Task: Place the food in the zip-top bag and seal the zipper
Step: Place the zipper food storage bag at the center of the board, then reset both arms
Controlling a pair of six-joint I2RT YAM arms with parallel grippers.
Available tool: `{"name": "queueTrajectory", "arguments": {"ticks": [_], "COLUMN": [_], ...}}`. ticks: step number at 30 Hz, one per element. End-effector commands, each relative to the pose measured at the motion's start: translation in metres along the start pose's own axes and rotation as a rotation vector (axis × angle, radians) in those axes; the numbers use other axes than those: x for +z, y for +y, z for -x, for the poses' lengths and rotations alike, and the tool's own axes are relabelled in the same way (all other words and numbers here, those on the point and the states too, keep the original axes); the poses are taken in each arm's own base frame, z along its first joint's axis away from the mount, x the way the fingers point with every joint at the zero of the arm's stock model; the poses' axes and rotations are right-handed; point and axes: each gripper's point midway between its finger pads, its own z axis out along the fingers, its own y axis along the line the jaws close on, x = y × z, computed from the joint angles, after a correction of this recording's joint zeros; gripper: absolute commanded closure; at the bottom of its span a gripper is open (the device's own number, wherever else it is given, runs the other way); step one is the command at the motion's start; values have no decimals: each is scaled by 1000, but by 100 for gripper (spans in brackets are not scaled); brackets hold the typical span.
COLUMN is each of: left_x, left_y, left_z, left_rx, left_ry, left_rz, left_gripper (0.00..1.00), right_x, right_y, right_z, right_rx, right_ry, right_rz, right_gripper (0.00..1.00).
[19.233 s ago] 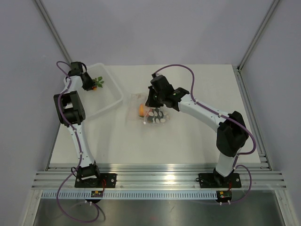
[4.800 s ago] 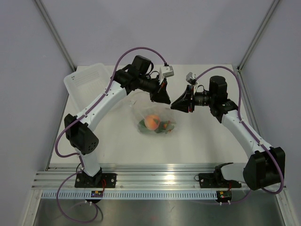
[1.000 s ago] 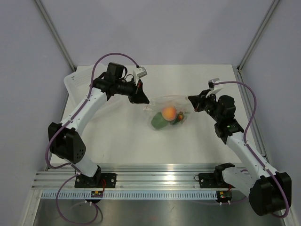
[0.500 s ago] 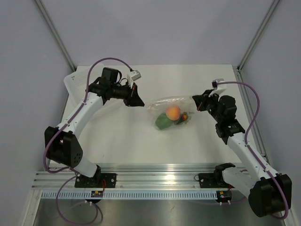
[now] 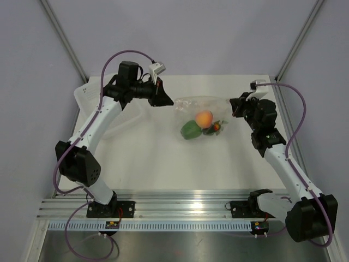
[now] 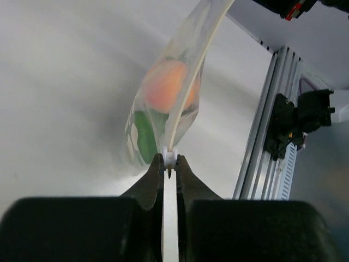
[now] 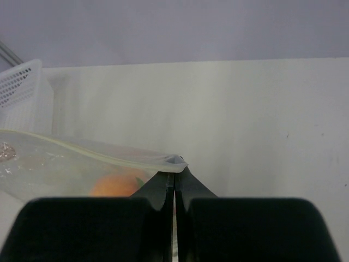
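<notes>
With the left jaws clenched on the zipper (image 6: 169, 156) and the right jaws pinching the bag (image 7: 65, 164) corner, stretch the strip taut between them, food (image 5: 203, 118) hanging below.

From my station I saw a white worktop (image 5: 163, 164) boxed in by plain, pale lilac-grey walls (image 5: 191, 33). A slim metal left post (image 5: 59, 33) slanted up at one back corner and a matching right post (image 5: 299, 38) at the other. A ribbed aluminium rail (image 5: 185, 204) ran along the near edge above a dull steel panel (image 5: 180, 243), and the light was soft and even, leaving only faint shadows.
</notes>
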Motion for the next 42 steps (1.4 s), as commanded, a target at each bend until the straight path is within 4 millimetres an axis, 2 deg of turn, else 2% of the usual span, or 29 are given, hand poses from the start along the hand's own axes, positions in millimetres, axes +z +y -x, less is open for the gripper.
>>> {"name": "queueTrajectory", "arguments": {"ticks": [1, 2, 3, 4, 5, 6, 7, 8, 9, 10, 11, 12, 14, 15, 16, 18, 19, 20, 22, 23, 25, 26, 28, 30, 31, 33, 35, 40, 42], "left_x": [8, 2, 0, 4, -2, -3, -8, -12, -12, -13, -23, -23, -34, -37, -40, -50, -53, -50, -59, -56, -65, -62, -73, -80, -89, -93, -94, -82, -79], "left_y": [1, -6, -7, -3, -10, -12, -18, -22, -20, -19, -30, -24, -21, -17, -8, -5, 2, 11, 9, 16, 9, 13, 11, 17, 22, 28, 27, 28, 36], "left_z": [60, 86, 98, 100, 115, 117, 123, 125, 119, 121, 125, 120, 124, 118, 114, 106, 96, 75, 60, 36, 23, 0, -18, -47, -53, -70, -71, -67, -66], "left_rx": [56, 90, 99, 83, 109, 110, 130, 140, 125, 136, 139, 118, 77, 42, 1, -43, -74, -130, -147, -192, -192, -193, -159, -181, -177, -197, -209, -252, -282], "left_ry": [-105, -143, -156, -146, -172, -177, -196, -206, -203, -222, -251, -256, -289, -274, -275, -271, -255, -222, -231, -197, -207, -164, -123, -50, -46, -21, -43, -85, -89], "left_rz": [-30, -30, -28, -27, -31, -35, -32, -32, -22, -8, 2, 27, 125, 163, 230, 301, 351, 381, 429, 449, 472, 483, 530, 592, 654, 698, 704, 661, 685], "left_gripper": [100, 100, 100, 98, 90, 66, 42, 7, 1, 1, 1, 1, 1, 1, 1, 1, 1, 1, 1, 1, 1, 1, 1, 1, 1, 1, 1, 1, 1], "right_x": [8, 9, 8, 7, 3, 0, -3, -6, -14, -19, -23, -32, -42, -51, -61, -70, -76, -76, -74, -74, -77, -82, -87, -89, -89, -88, -91, -93, -99], "right_y": [-14, -12, -6, -5, -2, -3, -6, -7, -17, -22, -28, -41, -56, -75, -89, -108, -113, -113, -116, -117, -123, -130, -136, -138, -138, -135, -136, -133, -135], "right_z": [77, 85, 103, 105, 112, 111, 106, 103, 93, 86, 80, 70, 53, 47, 26, 24, 8, 11, -12, -15, -29, -35, -42, -51, -53, -62, -73, -68, -65], "right_rx": [-82, -106, -118, -127, -145, -151, -155, -153, -142, -127, -96, -79, -13, 18, 41, 116, 110, 115, 114, 142, 158, 181, 187, 180, 183, 194, 203, 245, 247], "right_ry": [-164, -173, -200, -192, -204, -198, -181, -181, -177, -174, -172, -170, -137, -113, -22, 8, 92, 108, 212, 221, 254, 240, 238, 252, 257, 269, 269, 185, 175], "right_rz": [-89, -86, -71, -68, -61, -68, -77, -87, -135, -163, -194, -260, -349, -469, -565, -718, -759, -767, -794, -810, -858, -918, -964, -969, -961, -933, -927, -897, -922], "right_gripper": [100, 100, 100, 100, 93, 93, 65, 45, 33, 16, 7, 3, 1, 0, 1, 1, 0, 0, 1, 1, 0, 1, 0, 0, 1, 0, 0, 1, 0]}}
